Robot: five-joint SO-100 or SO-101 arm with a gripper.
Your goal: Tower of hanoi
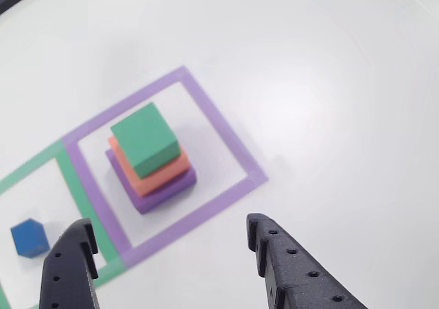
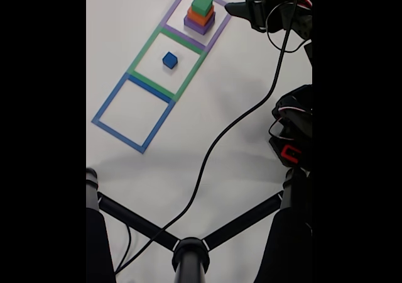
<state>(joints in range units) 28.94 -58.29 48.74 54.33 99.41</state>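
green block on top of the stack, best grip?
Take the green block by two opposite vertical side faces, coming down from above. It sits highest on the stack, its flat sides standing clear above the salmon-orange block, so nothing blocks them. The gripper has its jaws open, likely wide enough to straddle it.

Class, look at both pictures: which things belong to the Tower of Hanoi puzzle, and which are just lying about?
Belongs to the puzzle:
large purple square foam block
salmon-orange square foam block
green square foam block
small blue foam cube
purple, green and blue tape outlines

Just lying about:
black cable
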